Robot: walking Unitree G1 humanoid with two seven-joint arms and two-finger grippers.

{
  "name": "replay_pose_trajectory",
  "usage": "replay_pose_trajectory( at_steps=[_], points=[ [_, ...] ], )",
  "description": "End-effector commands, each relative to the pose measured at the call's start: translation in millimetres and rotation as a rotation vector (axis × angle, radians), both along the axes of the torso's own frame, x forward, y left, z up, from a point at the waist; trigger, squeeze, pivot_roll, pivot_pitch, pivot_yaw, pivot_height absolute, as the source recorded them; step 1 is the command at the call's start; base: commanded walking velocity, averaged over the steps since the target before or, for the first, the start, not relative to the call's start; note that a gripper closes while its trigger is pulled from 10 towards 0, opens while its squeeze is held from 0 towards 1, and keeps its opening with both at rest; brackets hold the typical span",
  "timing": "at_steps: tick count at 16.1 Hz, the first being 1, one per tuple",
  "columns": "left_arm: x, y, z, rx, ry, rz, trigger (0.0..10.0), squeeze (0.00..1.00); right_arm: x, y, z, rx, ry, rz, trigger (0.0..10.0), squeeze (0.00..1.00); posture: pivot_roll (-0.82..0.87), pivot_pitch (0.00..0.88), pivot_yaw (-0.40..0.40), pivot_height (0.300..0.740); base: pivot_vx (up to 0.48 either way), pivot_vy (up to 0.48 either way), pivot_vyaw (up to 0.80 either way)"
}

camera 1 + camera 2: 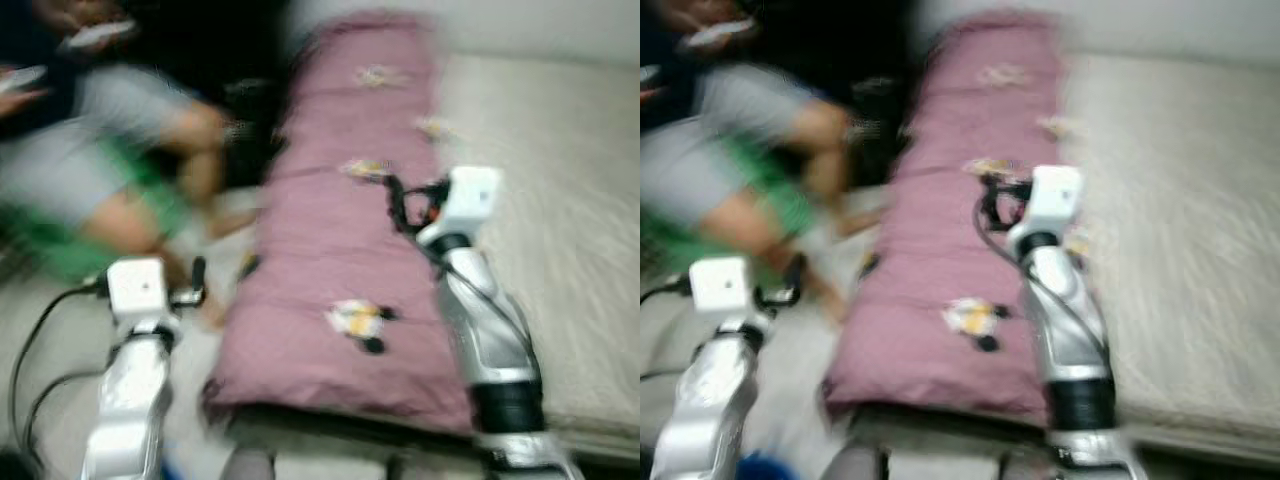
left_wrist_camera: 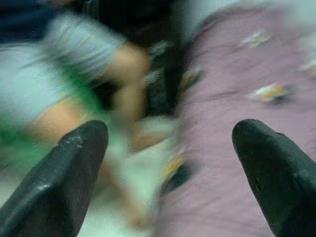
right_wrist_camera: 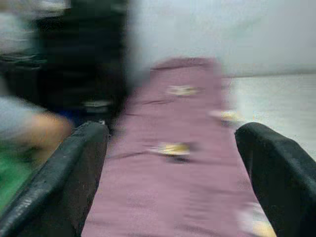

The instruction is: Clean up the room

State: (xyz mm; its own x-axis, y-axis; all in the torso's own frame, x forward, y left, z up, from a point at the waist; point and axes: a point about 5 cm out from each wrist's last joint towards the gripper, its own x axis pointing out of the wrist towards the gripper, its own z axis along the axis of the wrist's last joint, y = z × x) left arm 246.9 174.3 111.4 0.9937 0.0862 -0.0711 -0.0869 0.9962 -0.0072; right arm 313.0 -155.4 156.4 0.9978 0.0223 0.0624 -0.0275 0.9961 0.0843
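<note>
A long mauve blanket (image 1: pixel 340 250) with small cartoon prints lies along the left side of a bed with a cream mattress (image 1: pixel 560 200). My right gripper (image 1: pixel 402 205) hovers over the middle of the blanket; in the right wrist view its fingers (image 3: pixel 74 168) stand open with the blanket (image 3: pixel 182 168) running away between them. My left gripper (image 1: pixel 197 275) is raised beside the bed's left edge, open (image 2: pixel 170 133), with nothing between its fingers. All views are blurred.
A person (image 1: pixel 120 150) in grey shorts sits left of the bed, legs close to my left gripper, holding white objects (image 1: pixel 95 35). Something green (image 1: pixel 60 250) lies under the person. Pale floor (image 1: pixel 60 330) shows at the lower left.
</note>
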Motion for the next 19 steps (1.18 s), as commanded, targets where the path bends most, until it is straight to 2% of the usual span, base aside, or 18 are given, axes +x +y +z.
replay_pose_trajectory(
  at_steps=[1, 5, 13, 19],
  points=[
    [-1.2, -2.8, 0.2, 0.018, -0.001, -0.015, 10.0, 0.0, -1.8, -5.2, -4.2, -0.001, 0.013, -0.023, 10.0, 0.0, -0.08, 0.0, 0.032, 0.74, 0.0, 0.0, 0.0],
    [-0.5, -2.3, 0.7, 0.024, -0.007, -0.011, 10.0, 0.0, -2.6, -5.9, -8.6, -0.03, 0.037, -0.024, 10.0, 0.0, -0.07, 0.0, 0.026, 0.74, 0.0, 0.0, 0.0],
    [-5.6, -0.1, -2.1, 0.037, 0.005, 0.018, 10.0, 0.0, -0.3, -1.3, -11.9, -0.059, 0.047, 0.013, 10.0, 0.0, -0.05, 0.0, 0.007, 0.74, 0.0, 0.0, 0.8],
    [-5.6, -1.1, -1.5, 0.042, 0.001, 0.015, 10.0, 0.0, 1.9, -3.9, -11.5, -0.068, 0.044, 0.008, 10.0, 0.0, -0.05, 0.0, 0.007, 0.74, 0.0, 0.0, 0.8]
  ],
)
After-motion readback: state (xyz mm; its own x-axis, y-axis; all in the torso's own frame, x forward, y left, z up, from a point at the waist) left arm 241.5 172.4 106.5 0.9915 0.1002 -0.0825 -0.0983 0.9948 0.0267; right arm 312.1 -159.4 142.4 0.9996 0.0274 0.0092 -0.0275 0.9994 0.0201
